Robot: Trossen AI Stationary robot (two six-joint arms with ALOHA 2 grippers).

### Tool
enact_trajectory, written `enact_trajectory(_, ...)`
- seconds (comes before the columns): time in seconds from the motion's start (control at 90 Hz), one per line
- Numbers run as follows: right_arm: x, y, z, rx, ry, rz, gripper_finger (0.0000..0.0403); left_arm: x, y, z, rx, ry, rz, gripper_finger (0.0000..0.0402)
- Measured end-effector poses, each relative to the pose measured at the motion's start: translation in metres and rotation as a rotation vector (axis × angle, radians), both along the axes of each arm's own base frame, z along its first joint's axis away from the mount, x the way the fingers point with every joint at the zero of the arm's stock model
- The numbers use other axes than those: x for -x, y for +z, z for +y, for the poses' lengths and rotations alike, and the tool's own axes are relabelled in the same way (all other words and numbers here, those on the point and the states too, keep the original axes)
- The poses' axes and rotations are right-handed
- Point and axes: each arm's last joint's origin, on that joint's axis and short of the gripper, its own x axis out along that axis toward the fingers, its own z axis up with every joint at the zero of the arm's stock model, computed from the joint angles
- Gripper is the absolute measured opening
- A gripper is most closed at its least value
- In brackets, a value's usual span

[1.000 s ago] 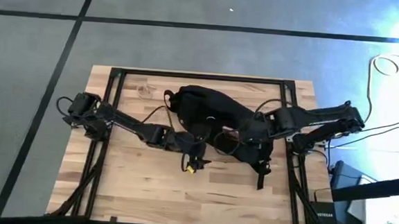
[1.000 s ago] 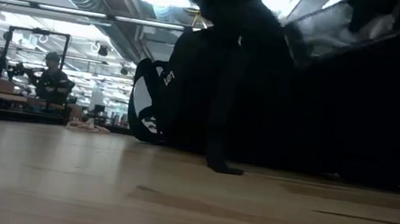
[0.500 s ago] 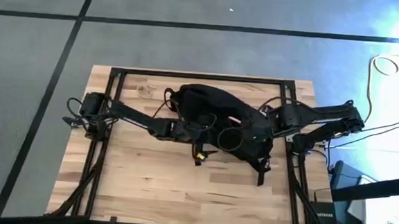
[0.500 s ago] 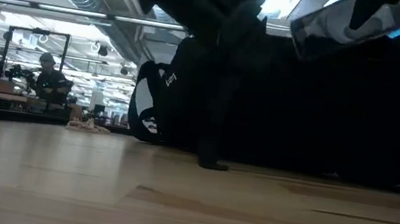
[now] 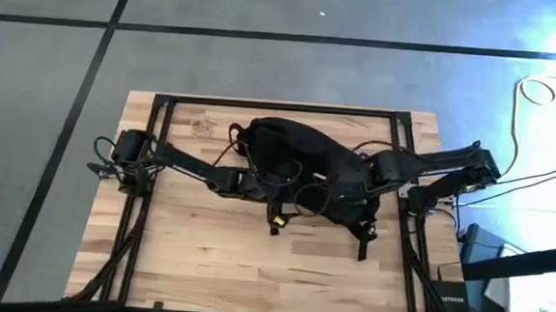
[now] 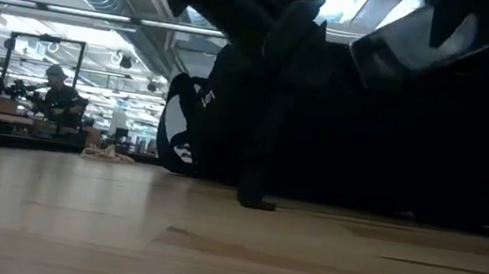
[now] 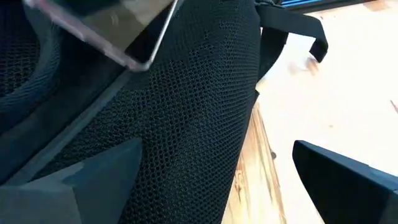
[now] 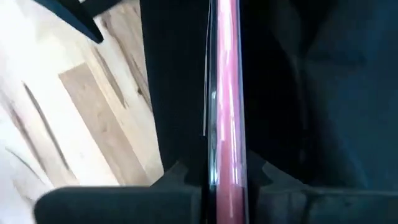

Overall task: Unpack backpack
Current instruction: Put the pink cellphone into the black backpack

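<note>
The black backpack (image 5: 288, 152) lies on its side in the middle of the table, and its white lettering shows in the low view (image 6: 185, 124). My right gripper (image 5: 339, 184) reaches in from the right and is shut on a thin flat thing with a pink edge (image 8: 225, 74). The same thing shows as a pale slab in the left wrist view (image 7: 106, 25) and the low view (image 6: 419, 32). My left gripper (image 5: 262, 184) is open at the backpack's near left side. Its fingers stand on either side of the black mesh padding (image 7: 186, 112); I cannot tell whether they touch it. A strap trails toward the near edge. My right gripper pinches the flat thing between its two fingers (image 8: 180, 177), across its thin pink edge (image 8: 225, 155). The thing runs straight out from the fingers along their line, over the black fabric. Which end of it the fingers have does not show.
A small pale coil (image 5: 201, 125) lies near the far left corner. Black frame rails (image 5: 158, 139) run along the table's sides. The near half of the table (image 5: 252, 271) is bare wood. A person (image 6: 59, 94) sits in the room beyond the table.
My left gripper has moved from the near side toward the far edge, up against the backpack. My right gripper has shifted slightly toward the table's left, still shut on the flat thing.
</note>
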Motion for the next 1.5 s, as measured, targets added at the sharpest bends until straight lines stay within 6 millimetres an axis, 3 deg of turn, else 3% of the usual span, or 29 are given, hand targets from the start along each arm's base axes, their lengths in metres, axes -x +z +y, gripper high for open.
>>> enact_trajectory(0.167,-0.013,-0.011,-0.003,0.093,0.018,0.031,0.0021,0.000,0.000,0.000,0.004,0.001,0.000,0.0399)
enact_trajectory(0.6,-0.012,-0.009,-0.018,0.254,-0.016,0.042,0.0021,0.000,0.000,-0.002,-0.002,-0.008,0.001,0.0399)
enact_trajectory(0.956,-0.015,-0.010,-0.019,0.287,0.004,0.030,0.0021,0.000,0.000,-0.002,-0.002,-0.008,0.001,0.0399)
enact_trajectory(1.222,-0.014,-0.034,-0.027,0.316,-0.004,0.110,0.0021,0.000,0.000,-0.002,-0.003,-0.008,0.006,0.0399)
enact_trajectory(1.5,-0.028,-0.036,-0.024,0.238,0.072,0.004,0.0021,0.001,-0.001,-0.002,-0.003,-0.007,0.010,0.0399)
